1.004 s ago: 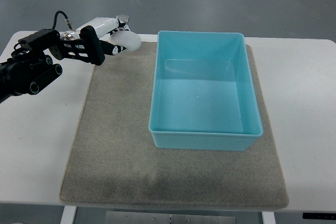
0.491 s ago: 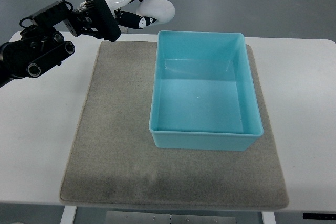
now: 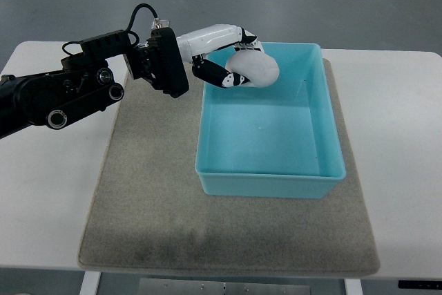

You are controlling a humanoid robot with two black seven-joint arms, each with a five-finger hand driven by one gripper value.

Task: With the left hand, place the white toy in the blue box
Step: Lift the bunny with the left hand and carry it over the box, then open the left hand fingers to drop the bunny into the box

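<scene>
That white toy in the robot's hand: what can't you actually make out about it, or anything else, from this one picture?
- Rounded white toy, top view: the left hand wraps its near side, so its full shape is hidden.
- Light blue plastic box: the toy and fingers cover its far-left corner; how high the toy hangs cannot be judged from above.
- Left arm: cut off by the left edge.
- Right arm: out of view.
- Grey felt mat: the part beneath the box is hidden.

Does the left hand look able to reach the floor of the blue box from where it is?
Probably yes: the left hand, shut on the white toy, is already over the blue box, whose floor shows nothing inside.
</scene>
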